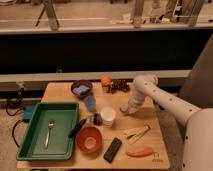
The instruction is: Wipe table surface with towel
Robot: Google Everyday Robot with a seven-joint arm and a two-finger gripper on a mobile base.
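Observation:
The wooden table (150, 120) carries several items. My white arm reaches in from the right, with its elbow (145, 82) above the table's back right. My gripper (126, 108) points down at the table surface, just right of the white cup (107, 116) and in front of the dark grapes (118, 86). I cannot make out a towel. What is under the gripper's tip is hidden.
A green tray (35, 142) with a fork (49, 131) is at the left. A purple bowl (81, 89), an orange (105, 80), a blue cup (90, 103), a red bowl (89, 138), a black remote (112, 149), yellow strips (136, 132) and a red pepper (140, 152) are also on the table.

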